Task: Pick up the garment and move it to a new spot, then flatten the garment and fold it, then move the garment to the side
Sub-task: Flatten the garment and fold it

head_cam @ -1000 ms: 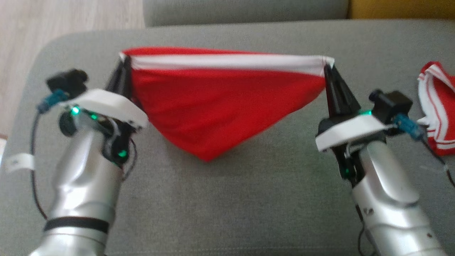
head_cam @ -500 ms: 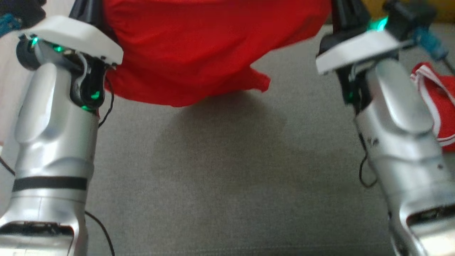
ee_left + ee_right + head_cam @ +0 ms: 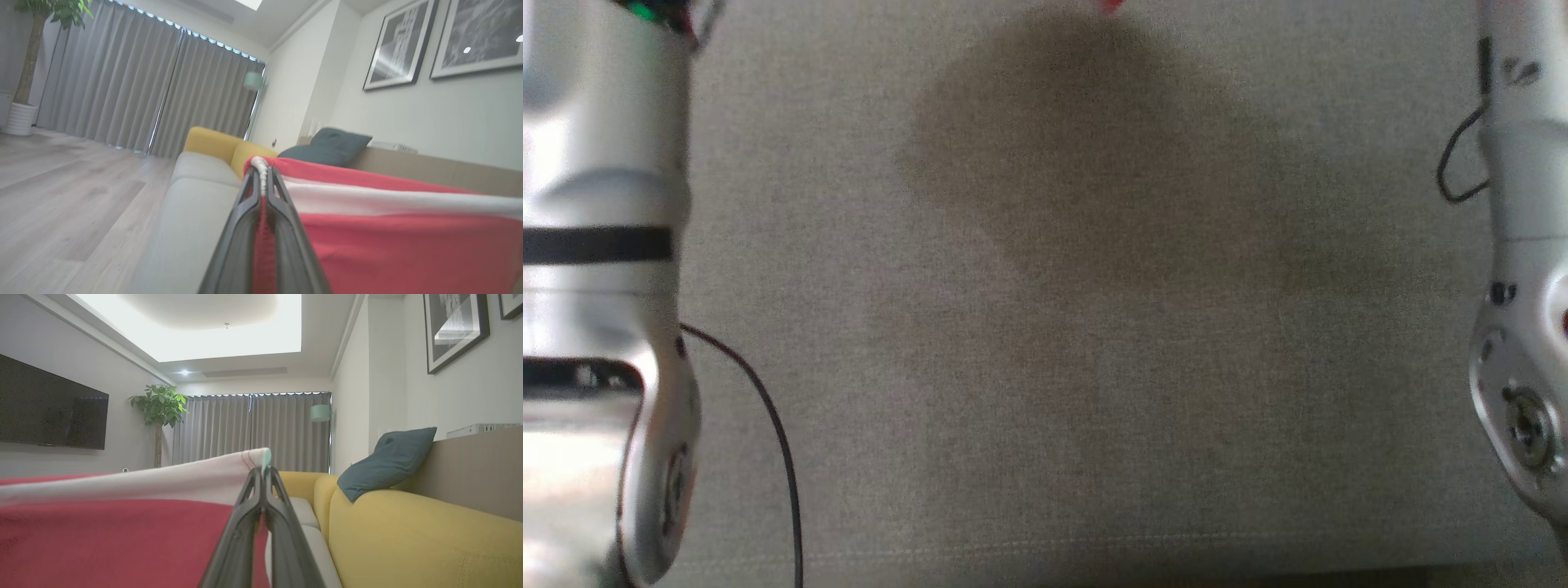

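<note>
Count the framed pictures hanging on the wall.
2. In the left wrist view, the first framed picture hangs above the dark cushion; the second framed picture hangs beside it, cut by the view's right edge. Others may be hidden out of view.

Right claw (image 3: 262, 473) clamps the white-banded corner of the red garment (image 3: 122, 535)

Legible text, labels, brands, numbers, signs: none. Small dark marking on right forearm (image 3: 1529, 147): too blurred to read.
</note>
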`<state>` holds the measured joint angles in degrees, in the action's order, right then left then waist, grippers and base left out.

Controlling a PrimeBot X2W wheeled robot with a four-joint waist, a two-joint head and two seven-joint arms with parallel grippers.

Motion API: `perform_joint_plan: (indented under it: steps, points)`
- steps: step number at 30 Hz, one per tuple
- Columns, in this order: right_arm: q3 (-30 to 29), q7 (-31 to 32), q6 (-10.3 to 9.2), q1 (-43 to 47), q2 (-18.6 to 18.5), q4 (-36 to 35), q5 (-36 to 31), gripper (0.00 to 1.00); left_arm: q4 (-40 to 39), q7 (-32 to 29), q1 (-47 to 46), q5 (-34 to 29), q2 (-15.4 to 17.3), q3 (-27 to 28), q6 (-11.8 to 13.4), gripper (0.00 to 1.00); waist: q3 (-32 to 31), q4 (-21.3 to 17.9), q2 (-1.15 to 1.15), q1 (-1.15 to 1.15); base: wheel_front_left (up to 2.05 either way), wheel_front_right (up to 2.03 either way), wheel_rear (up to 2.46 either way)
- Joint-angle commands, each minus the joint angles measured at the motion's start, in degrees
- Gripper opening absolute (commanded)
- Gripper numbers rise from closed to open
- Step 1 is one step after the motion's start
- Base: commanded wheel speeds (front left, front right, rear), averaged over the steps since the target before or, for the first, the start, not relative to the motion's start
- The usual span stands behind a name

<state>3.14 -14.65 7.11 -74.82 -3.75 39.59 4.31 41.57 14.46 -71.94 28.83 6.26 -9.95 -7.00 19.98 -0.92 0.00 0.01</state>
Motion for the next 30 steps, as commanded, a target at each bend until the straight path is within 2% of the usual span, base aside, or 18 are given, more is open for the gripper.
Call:
perform_joint_plan:
  steps: [1,4,8,13,14,16,22,30]
  points:
    - [-0.2,-0.3,0.37,-1.9,0.9,-2.1,-0.4,0.0,-2.8,0.5,-2.5,-0.1,2.2,1.9,0.0,0.0,1.3,-0.3,0.0,-0.01,0.0,0.0,0.0]
    - [-1.2,-0.3,0.37,-3.1,0.9,-4.3,-1.7,0.0,-6.9,0.5,-3.4,-0.9,1.7,4.7,-0.3,0.0,2.7,-0.5,0.0,-0.01,0.0,0.0,0.0]
    - [0.5,-0.3,0.37,0.1,0.9,-6.1,-1.2,0.0,-8.8,0.5,2.0,-1.8,0.8,5.7,-0.4,0.0,3.0,-0.9,0.0,-0.01,0.0,0.0,0.0]
    - [8.6,-0.3,0.37,10.1,0.9,-5.6,1.6,0.0,-8.1,0.5,14.7,0.1,1.2,3.8,-0.5,0.0,1.6,-2.1,0.0,-0.01,0.0,0.0,0.0]
    - [11.9,-0.3,0.37,14.8,0.9,-5.2,3.3,0.0,-7.9,0.5,20.2,0.8,1.2,3.3,-0.5,0.0,0.5,-2.4,0.0,-0.01,0.0,0.0,0.0]
    - [14.8,-0.3,0.37,19.6,0.9,-5.1,5.1,0.0,-8.1,0.5,25.7,1.7,0.6,3.6,-0.5,0.0,-0.7,-2.6,0.0,-0.01,0.0,0.0,0.0]
    - [18.5,-0.3,0.37,33.4,0.8,-7.4,8.7,0.0,-9.8,0.5,40.6,-0.2,-0.9,2.1,-0.5,0.0,-4.8,-3.5,0.0,-0.01,0.0,0.0,0.0]
    - [21.3,-0.3,0.37,44.9,-0.5,-8.4,12.0,0.0,-11.7,0.5,54.3,-1.0,-3.0,6.9,-0.5,0.0,-11.7,-4.6,0.0,-0.01,0.0,0.0,0.0]
